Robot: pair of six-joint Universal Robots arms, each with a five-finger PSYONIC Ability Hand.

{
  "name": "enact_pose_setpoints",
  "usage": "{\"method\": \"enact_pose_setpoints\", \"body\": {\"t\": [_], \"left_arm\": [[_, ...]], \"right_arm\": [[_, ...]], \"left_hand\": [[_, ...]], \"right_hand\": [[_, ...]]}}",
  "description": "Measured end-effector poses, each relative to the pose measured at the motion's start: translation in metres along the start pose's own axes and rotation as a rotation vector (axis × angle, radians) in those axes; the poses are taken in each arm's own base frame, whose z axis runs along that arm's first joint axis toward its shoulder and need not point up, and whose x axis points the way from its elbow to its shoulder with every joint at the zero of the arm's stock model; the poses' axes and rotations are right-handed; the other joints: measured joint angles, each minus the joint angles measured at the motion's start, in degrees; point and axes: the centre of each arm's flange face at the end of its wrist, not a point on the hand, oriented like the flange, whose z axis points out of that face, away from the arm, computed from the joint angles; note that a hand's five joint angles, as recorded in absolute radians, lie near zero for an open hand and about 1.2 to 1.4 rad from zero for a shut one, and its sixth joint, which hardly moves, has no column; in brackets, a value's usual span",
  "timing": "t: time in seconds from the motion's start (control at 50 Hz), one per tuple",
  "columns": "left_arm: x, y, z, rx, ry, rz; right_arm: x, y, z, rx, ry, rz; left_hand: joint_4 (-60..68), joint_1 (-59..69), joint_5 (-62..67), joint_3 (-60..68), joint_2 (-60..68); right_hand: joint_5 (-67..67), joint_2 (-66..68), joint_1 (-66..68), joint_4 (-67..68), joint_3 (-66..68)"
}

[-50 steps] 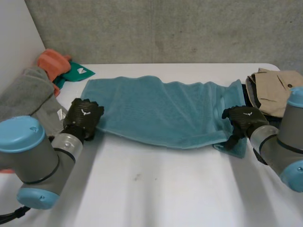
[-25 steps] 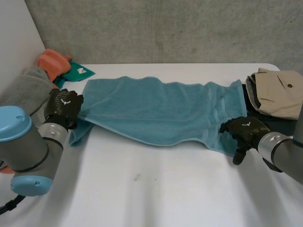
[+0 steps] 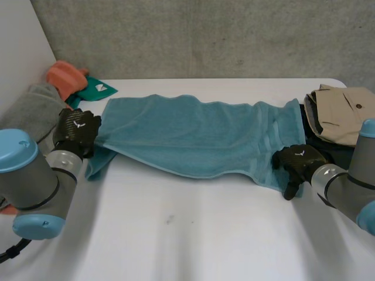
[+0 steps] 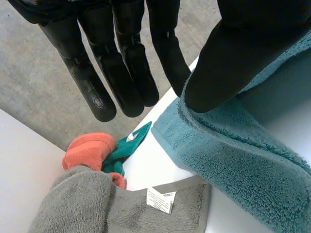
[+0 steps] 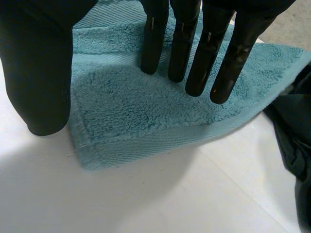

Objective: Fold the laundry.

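A teal towel (image 3: 199, 137) lies spread lengthwise across the white table (image 3: 193, 234). My left hand (image 3: 77, 130) is at its left end. There the thumb (image 4: 228, 58) presses the towel's edge (image 4: 243, 165) against the straight fingers (image 4: 126, 63), and the near left corner hangs below the hand. My right hand (image 3: 297, 161) rests over the near right corner. Its fingers (image 5: 194, 43) are straight above the folded-over corner of the towel (image 5: 146, 107), with the thumb spread apart at the side.
A grey towel (image 3: 32, 114) lies at the table's left edge, with an orange cloth (image 3: 64, 76) and a green cloth (image 3: 94, 92) behind it. At the right, a beige garment (image 3: 343, 114) sits on a dark one (image 3: 316, 140). A wall runs behind the table.
My left hand has drawn the towel's left end outward to the left and lifted it. My right hand came nearer along the right end, then settled over the near right corner.
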Motion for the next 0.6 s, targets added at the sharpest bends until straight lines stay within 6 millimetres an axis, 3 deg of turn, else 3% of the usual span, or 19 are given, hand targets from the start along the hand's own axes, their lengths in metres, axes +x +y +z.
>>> {"method": "enact_pose_setpoints", "body": {"t": [0.3,0.34,0.38,0.4,0.42,0.44,0.52,0.6], "left_arm": [[0.0,0.0,0.0,-0.001,0.002,0.0],[0.0,0.001,0.0,-0.001,0.002,0.0],[0.001,0.001,-0.001,-0.003,0.003,0.0],[0.001,0.001,-0.001,-0.003,0.003,0.0],[0.001,0.001,-0.001,-0.005,0.005,0.0],[0.001,0.002,-0.001,-0.006,0.006,0.0],[0.003,0.003,-0.003,-0.011,0.013,0.001],[0.008,0.006,-0.005,-0.02,0.028,0.002]], "right_arm": [[0.009,-0.006,0.014,0.024,0.023,-0.009],[0.01,-0.006,0.015,0.025,0.027,-0.009],[0.013,-0.009,0.018,0.03,0.043,-0.013],[0.013,-0.009,0.018,0.03,0.043,-0.013],[0.017,-0.013,0.019,0.039,0.06,-0.016],[0.018,-0.014,0.019,0.042,0.065,-0.016],[0.028,-0.029,0.016,0.073,0.107,-0.02],[0.039,-0.056,-0.002,0.131,0.153,-0.032]], "left_hand": [[-0.41,0.0,0.0,-0.43,-0.39],[-0.41,0.0,0.0,-0.43,-0.39],[-1.36,-0.02,0.0,-1.32,-1.3],[-1.36,-0.02,0.0,-1.32,-1.3],[-1.37,-0.01,0.0,-1.36,-1.36],[-1.64,-0.11,-0.01,-1.69,-1.68],[-5.47,-6.16,-5.07,-5.42,-5.86],[-19.13,-21.89,-19.95,-18.89,-19.62]], "right_hand": [[5.25,2.25,1.98,2.39,2.48],[7.05,4.42,3.59,4.24,4.5],[20.03,17.52,15.56,17.64,17.51],[20.03,17.52,15.56,17.64,17.51],[32.97,30.14,25.23,30.13,29.66],[35.06,32.25,26.05,32.38,31.8],[35.77,32.52,26.06,33.43,32.56],[35.77,32.52,26.06,33.52,32.57]]}}
